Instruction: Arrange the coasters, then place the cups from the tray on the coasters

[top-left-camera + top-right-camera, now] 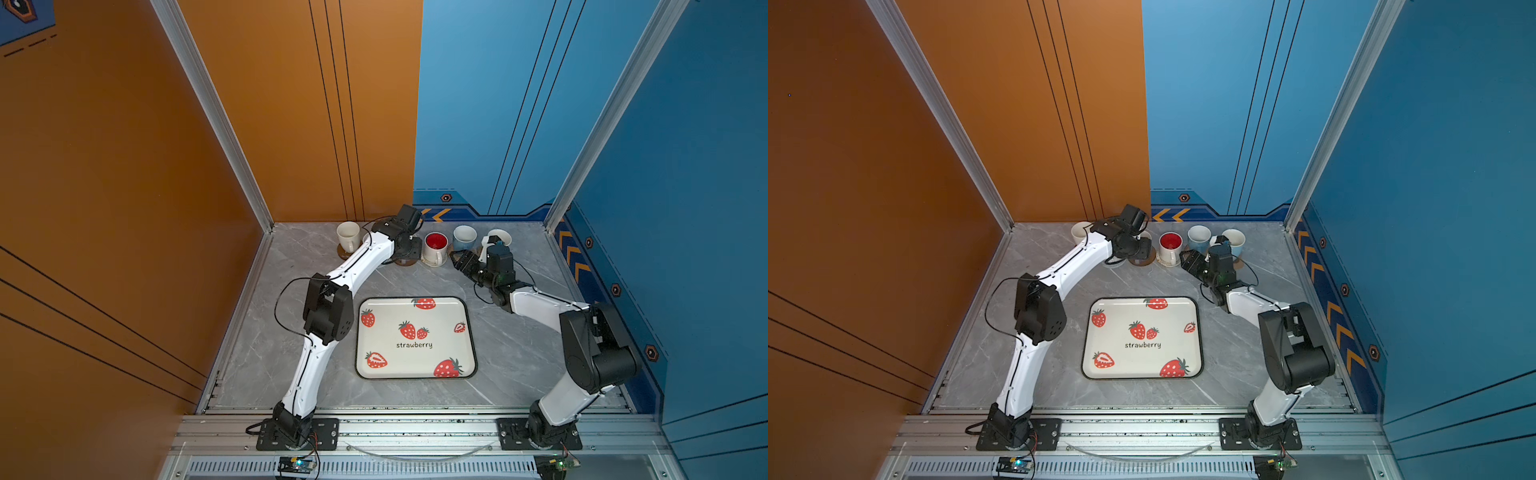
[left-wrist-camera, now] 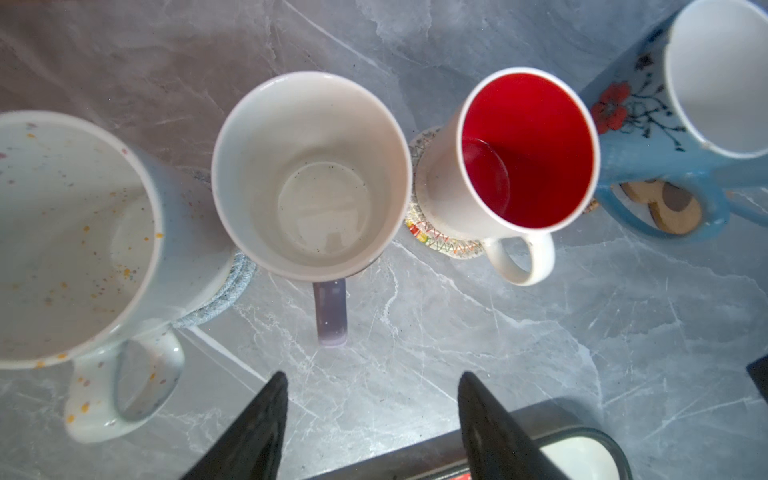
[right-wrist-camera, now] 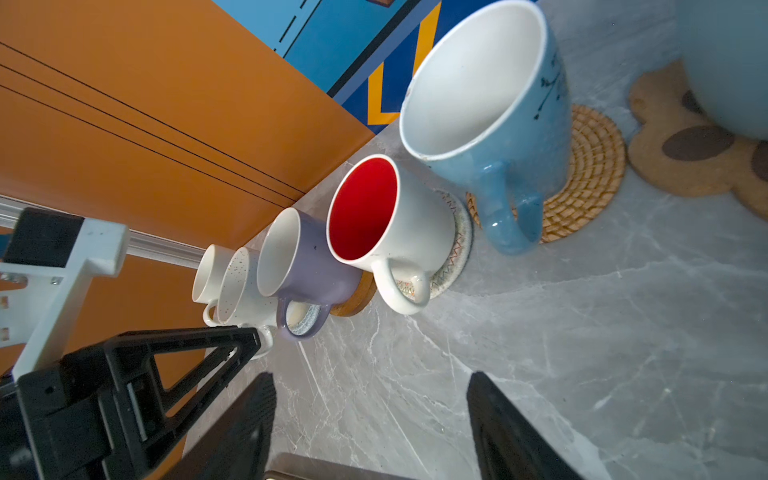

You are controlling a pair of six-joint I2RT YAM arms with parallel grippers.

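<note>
Grey marble table (image 1: 519, 345): six mugs are standing in one row along its far edge, close under the walls, handles pointing toward the arms. Plain white mug (image 1: 348, 235) is sitting on a brown disc coaster (image 1: 343, 251); speckled white mug (image 2: 70, 237) on the grey woven spiral coaster (image 2: 232, 291); lavender mug (image 2: 311, 187) on a second brown disc coaster (image 3: 357, 299); red-lined white mug (image 1: 435, 245) on the cream woven coaster (image 2: 440, 243); light blue mug (image 3: 486, 116) on the tan rattan round coaster (image 3: 590, 174); second light blue mug (image 1: 500, 236) on the tan paw-print coaster (image 3: 673, 153). Cream strawberry-printed tray (image 1: 382, 340) is lying mid-table, well apart from the row, open marble lying between. Left hand (image 2: 372, 376) is hovering near the lavender mug's handle, fingers spread, gripping nothing. Right hand (image 3: 370, 376) is hanging near the light blue mug on the rattan, likewise released.
</note>
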